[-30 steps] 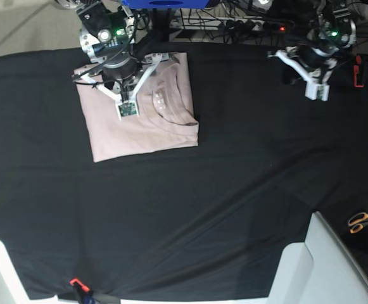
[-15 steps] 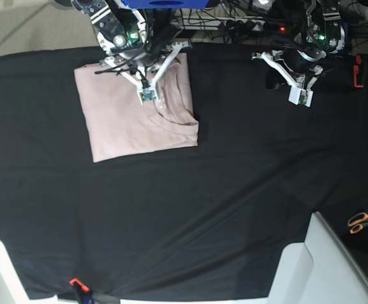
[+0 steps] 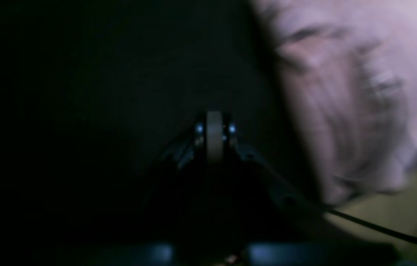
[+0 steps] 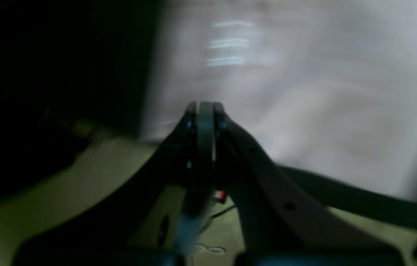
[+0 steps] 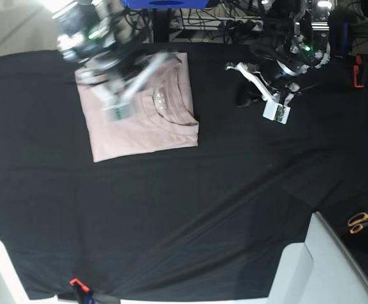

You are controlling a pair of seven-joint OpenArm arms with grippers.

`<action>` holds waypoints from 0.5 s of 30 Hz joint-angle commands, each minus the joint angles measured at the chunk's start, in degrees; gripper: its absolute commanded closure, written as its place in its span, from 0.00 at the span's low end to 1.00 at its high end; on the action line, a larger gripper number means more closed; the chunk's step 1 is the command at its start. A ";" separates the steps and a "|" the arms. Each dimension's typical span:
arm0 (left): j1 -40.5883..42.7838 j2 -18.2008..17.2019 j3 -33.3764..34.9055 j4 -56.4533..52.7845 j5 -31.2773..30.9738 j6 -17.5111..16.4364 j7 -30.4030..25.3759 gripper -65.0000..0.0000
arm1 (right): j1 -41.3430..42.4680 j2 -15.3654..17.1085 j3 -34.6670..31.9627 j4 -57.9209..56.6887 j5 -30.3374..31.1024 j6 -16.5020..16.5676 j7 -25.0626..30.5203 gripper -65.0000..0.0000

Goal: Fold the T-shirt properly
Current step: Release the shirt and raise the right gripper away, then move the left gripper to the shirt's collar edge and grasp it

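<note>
The pale pink T-shirt (image 5: 147, 130) lies folded into a rectangle at the back left of the black tablecloth (image 5: 203, 202), neck opening and white label facing up. My right gripper (image 5: 115, 111) hovers over the shirt's left half, blurred by motion. In the right wrist view its fingers (image 4: 205, 111) are pressed together with nothing between them, the T-shirt (image 4: 304, 92) beyond. My left gripper (image 5: 277, 113) hangs over bare cloth to the right of the shirt. Seen from the left wrist, that gripper (image 3: 214, 123) is shut and empty, the T-shirt (image 3: 341, 92) blurred to its right.
Orange-handled scissors (image 5: 360, 221) lie at the right edge. A grey-white box (image 5: 323, 266) stands at the front right corner. A red clamp (image 5: 76, 282) grips the front edge. Cables and a power strip (image 5: 234, 25) run behind the table.
The right arm has swung left across the shirt, away from the neck. The left arm has moved left and slightly forward over the bare cloth. The shirt has not shifted.
</note>
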 commanded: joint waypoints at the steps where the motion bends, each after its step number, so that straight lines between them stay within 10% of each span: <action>1: -0.10 -1.05 -0.38 0.82 -3.09 -0.34 -0.03 0.81 | 0.19 -0.18 2.09 0.67 0.49 0.44 0.66 1.00; 6: -0.71 -5.45 0.06 -2.61 -18.65 -1.48 0.41 0.33 | -0.60 -0.18 7.63 0.23 0.40 2.99 1.02 1.00; 9: -2.91 -5.62 0.14 -5.77 -22.70 -11.41 0.58 0.13 | -0.60 0.97 8.24 -0.21 0.40 3.52 1.02 1.00; 11: -4.32 -5.18 0.14 -8.94 -22.78 -17.00 0.67 0.04 | -0.43 1.58 7.98 -0.65 0.40 3.52 1.10 1.00; 15: -6.87 -2.28 0.14 -15.35 -21.73 -17.00 0.76 0.02 | -0.43 1.85 8.68 -0.65 0.40 3.52 1.10 1.00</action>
